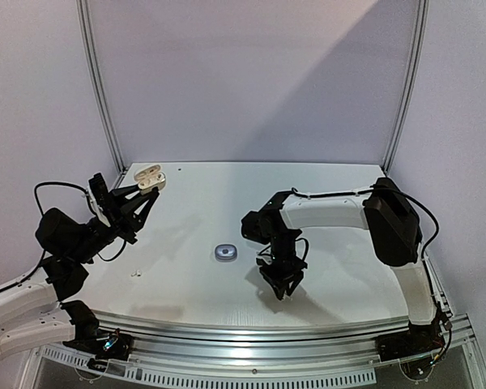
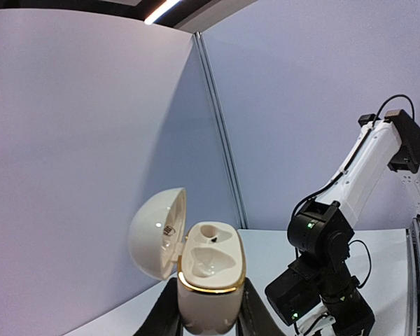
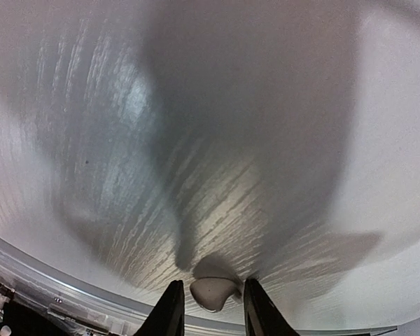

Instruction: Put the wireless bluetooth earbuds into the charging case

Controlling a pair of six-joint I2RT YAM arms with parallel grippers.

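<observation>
My left gripper (image 1: 142, 191) is shut on a white charging case (image 1: 150, 176) and holds it up above the table's far left. In the left wrist view the case (image 2: 208, 280) stands upright between the fingers (image 2: 159, 315), gold-rimmed, its lid (image 2: 156, 233) swung open to the left, both sockets empty. My right gripper (image 1: 281, 288) points down at the table near the front. Its jaws (image 3: 213, 308) straddle a white earbud (image 3: 212, 292) lying on the table, with a thin gap on each side. The dark grey earbuds are not in view.
A small grey oval case (image 1: 224, 253) lies on the table (image 1: 332, 267) at the middle, left of my right gripper. A tiny white piece, perhaps an earbud (image 1: 134, 274), lies near the front left. The table's metal front rail (image 1: 267, 332) runs close below my right gripper.
</observation>
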